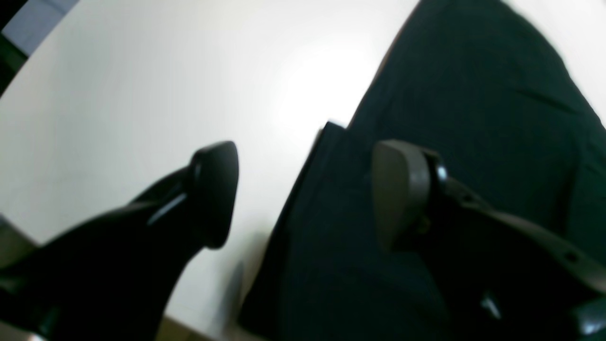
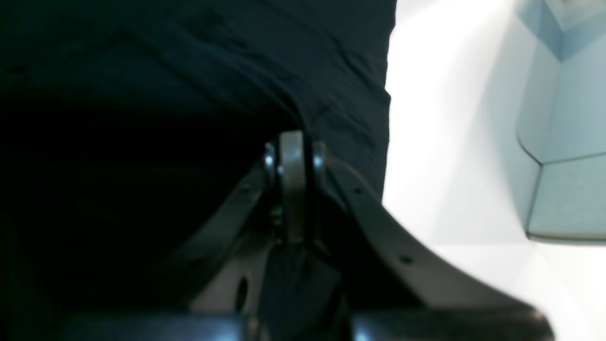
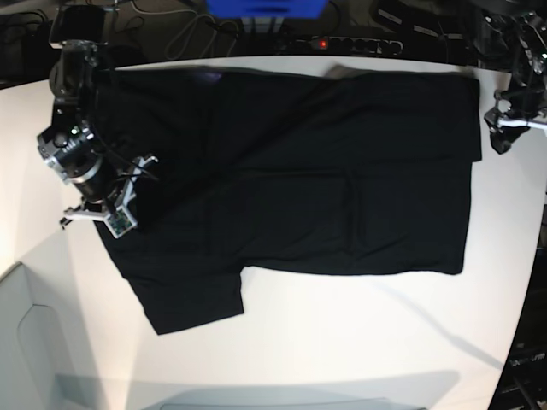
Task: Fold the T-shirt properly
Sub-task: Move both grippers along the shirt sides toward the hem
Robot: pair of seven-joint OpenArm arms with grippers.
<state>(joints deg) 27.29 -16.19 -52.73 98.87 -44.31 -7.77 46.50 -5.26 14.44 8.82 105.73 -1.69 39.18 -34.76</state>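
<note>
The black T-shirt (image 3: pixel 325 179) lies spread across the white table (image 3: pixel 342 342), with one sleeve (image 3: pixel 192 299) pointing to the front left. In the base view my right gripper (image 3: pixel 139 178) is held above the shirt's left part. Its wrist view shows the right gripper (image 2: pixel 296 142) shut, pinching a ridge of the black T-shirt (image 2: pixel 213 71). My left gripper (image 3: pixel 499 137) hovers just off the shirt's right edge. The left wrist view has the left gripper (image 1: pixel 307 189) open, one finger (image 1: pixel 215 194) over bare table and the other finger (image 1: pixel 397 189) over the T-shirt (image 1: pixel 473 94).
A power strip (image 3: pixel 342 41) with a red light and cables lie behind the table's far edge, beside a blue object (image 3: pixel 265 7). A pale grey-blue panel (image 3: pixel 26 342) stands at the front left, and the panel (image 2: pixel 563 142) also shows in the right wrist view.
</note>
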